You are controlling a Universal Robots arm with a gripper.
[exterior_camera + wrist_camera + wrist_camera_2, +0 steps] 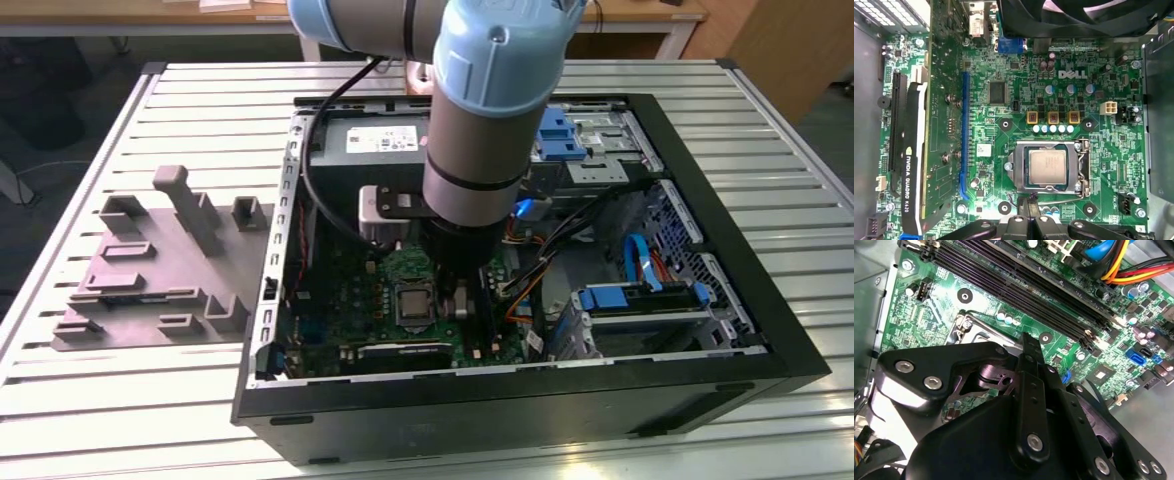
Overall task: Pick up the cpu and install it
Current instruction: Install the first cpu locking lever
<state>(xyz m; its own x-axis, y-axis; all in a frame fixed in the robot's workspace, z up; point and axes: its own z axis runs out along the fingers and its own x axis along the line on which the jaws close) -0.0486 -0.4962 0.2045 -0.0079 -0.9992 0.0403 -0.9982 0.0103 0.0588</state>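
The cpu (1047, 166) sits in its socket (1081, 167) on the motherboard (1019, 75). The motherboard lies inside the computer case (747, 300), on the table (200, 90).

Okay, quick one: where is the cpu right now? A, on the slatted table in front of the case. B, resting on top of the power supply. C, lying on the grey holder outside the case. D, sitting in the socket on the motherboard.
D: in the first wrist view the cpu, its pale metal top up, lies inside the metal frame of the socket on the green motherboard.
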